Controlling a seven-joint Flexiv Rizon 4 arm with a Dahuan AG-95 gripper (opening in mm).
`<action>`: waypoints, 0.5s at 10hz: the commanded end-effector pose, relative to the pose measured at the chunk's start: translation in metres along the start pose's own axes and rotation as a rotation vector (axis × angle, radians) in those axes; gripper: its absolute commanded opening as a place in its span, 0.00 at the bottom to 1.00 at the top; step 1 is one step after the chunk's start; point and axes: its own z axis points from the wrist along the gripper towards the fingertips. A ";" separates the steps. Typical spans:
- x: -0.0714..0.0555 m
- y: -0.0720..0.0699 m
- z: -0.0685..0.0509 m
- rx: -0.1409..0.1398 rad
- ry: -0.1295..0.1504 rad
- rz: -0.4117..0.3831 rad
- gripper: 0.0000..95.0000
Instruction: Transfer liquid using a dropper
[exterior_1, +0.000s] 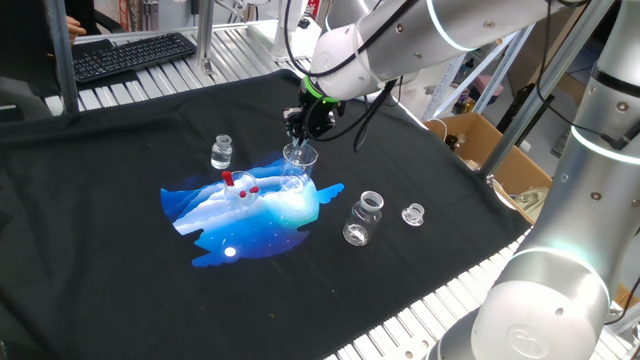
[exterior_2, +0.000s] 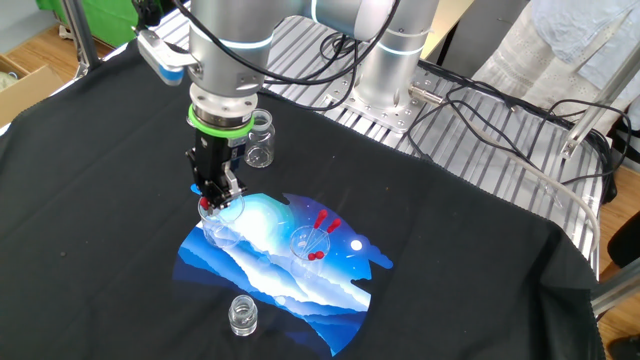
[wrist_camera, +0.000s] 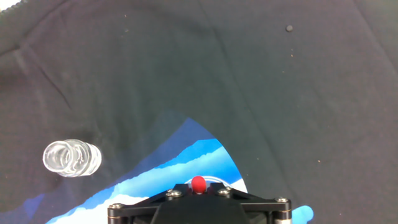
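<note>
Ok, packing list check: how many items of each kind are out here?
Clear glass beakers: 2
Clear glass jars: 2
Small clear glass lid: 1
Red-bulbed clear droppers: at least 2
Total: at least 7

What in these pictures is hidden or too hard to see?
- Dropper's tube: hand view shows only the red bulb; the pincer body covers the rest.
- Pincer fingertips: too small and dark in one fixed view.
- Liquid in the beaker: clear glass, cannot tell.
- Small red pieces in the dish: too small to identify.
</note>
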 end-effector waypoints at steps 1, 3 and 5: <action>0.000 0.000 0.000 0.002 -0.003 0.010 0.00; 0.000 0.001 0.000 0.002 -0.004 0.030 0.20; 0.000 0.001 0.000 0.003 -0.004 0.035 0.20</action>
